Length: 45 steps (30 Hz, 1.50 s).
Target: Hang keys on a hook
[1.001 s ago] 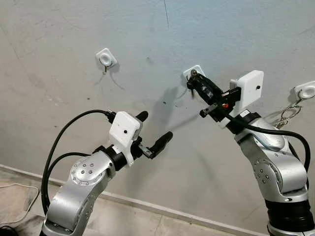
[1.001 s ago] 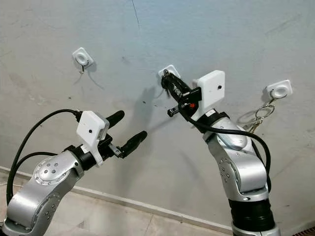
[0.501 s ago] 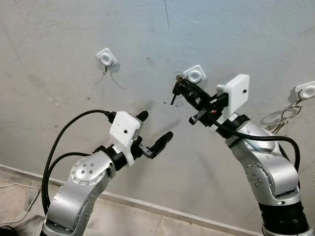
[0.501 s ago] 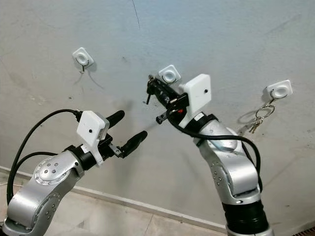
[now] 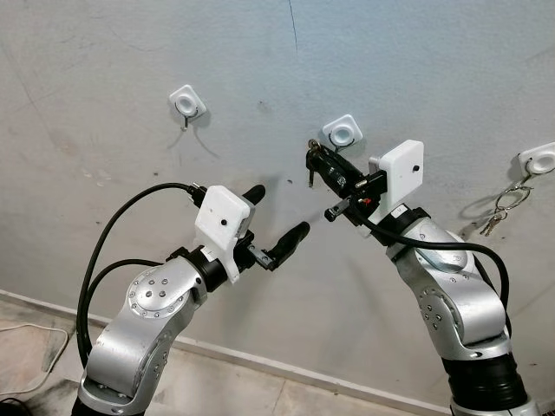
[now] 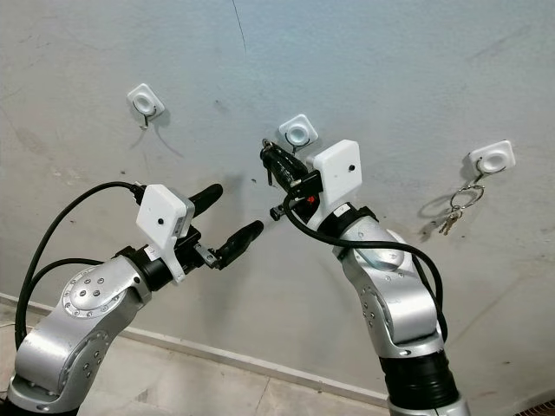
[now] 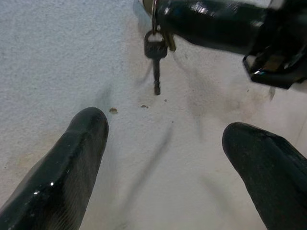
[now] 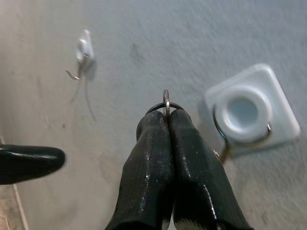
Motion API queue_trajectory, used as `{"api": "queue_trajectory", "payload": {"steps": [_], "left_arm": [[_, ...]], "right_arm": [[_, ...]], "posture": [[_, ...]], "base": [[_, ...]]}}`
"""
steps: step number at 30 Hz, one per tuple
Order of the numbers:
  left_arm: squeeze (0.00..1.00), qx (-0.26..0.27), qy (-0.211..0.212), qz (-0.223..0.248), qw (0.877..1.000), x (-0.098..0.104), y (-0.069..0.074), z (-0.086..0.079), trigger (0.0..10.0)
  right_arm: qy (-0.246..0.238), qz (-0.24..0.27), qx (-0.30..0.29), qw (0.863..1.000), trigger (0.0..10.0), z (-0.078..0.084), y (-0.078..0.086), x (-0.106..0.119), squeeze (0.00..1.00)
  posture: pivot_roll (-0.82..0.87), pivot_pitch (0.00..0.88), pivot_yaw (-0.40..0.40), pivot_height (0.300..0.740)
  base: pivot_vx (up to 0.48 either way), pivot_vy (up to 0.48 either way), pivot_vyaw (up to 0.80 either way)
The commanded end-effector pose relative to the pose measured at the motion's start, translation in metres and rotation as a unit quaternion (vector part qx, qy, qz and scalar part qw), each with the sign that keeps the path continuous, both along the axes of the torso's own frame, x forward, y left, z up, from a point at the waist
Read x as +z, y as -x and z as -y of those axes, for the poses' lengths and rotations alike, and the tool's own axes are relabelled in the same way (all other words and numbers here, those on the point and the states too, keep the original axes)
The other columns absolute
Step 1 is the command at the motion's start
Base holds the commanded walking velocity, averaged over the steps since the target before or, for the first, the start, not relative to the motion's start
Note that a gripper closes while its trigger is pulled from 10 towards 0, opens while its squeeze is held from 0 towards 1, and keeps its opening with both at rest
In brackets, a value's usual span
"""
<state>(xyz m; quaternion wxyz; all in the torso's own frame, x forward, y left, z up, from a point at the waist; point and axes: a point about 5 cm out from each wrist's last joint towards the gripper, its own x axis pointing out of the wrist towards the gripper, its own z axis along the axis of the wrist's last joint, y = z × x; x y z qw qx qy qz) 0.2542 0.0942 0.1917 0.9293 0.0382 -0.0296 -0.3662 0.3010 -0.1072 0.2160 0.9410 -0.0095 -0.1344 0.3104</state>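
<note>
My right gripper [image 5: 315, 156] is shut on the ring of a small set of keys [image 5: 310, 173], and a dark key hangs below its tips. It holds them just left of and slightly below the middle white wall hook [image 5: 342, 133]. In the right wrist view the key ring [image 8: 165, 101] sticks out between the closed fingers [image 8: 153, 143], with the middle hook [image 8: 247, 112] beside them and apart. My left gripper [image 5: 277, 214] stands open lower left, pointing at the wall. In the left wrist view, the hanging key [image 7: 156, 55] is ahead of it.
A second white hook [image 5: 186, 103] is on the grey wall to the upper left. A third hook [image 5: 541, 159] at the far right carries another bunch of keys [image 5: 497, 214]. The skirting and floor [image 5: 35, 347] lie below.
My right gripper has drawn back from the middle hook to its left and slightly down, still holding the keys. The left arm has risen a little.
</note>
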Motion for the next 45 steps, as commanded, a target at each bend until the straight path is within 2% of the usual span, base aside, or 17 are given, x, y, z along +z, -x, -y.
{"api": "queue_trajectory", "payload": {"steps": [1,13,23,36,45], "left_arm": [[0.00,0.000,-0.002,0.000,1.000,0.000,0.001,0.000,10.0],[0.00,-0.001,-0.004,-0.003,1.000,-0.003,0.003,-0.001,10.0],[0.00,-0.003,-0.006,-0.004,1.000,-0.004,0.003,-0.001,10.0],[0.00,-0.004,-0.007,-0.004,1.000,-0.004,0.002,-0.001,10.0],[0.00,-0.005,-0.007,-0.004,1.000,-0.004,0.002,0.000,10.0]], "right_arm": [[-0.005,0.010,-0.015,1.000,10.0,0.004,-0.004,0.004,0.00],[-0.048,0.025,-0.064,0.996,10.0,0.020,-0.011,0.015,0.00],[-0.058,0.030,-0.064,0.996,10.0,0.032,-0.007,0.024,0.00],[-0.044,-0.007,-0.022,0.999,10.0,0.028,0.000,0.008,0.00],[-0.049,0.005,0.016,0.999,10.0,0.013,0.005,0.016,0.00]], "posture": [[0.22,0.000,-0.042,0.740],[0.22,0.000,-0.041,0.740],[0.22,0.000,-0.039,0.740],[0.22,0.000,-0.040,0.740],[0.22,0.000,-0.039,0.740]], "base": [[0.000,0.000,0.00],[0.000,0.000,0.00],[0.000,0.000,0.00],[0.000,0.000,0.00],[0.000,0.000,0.00]]}}
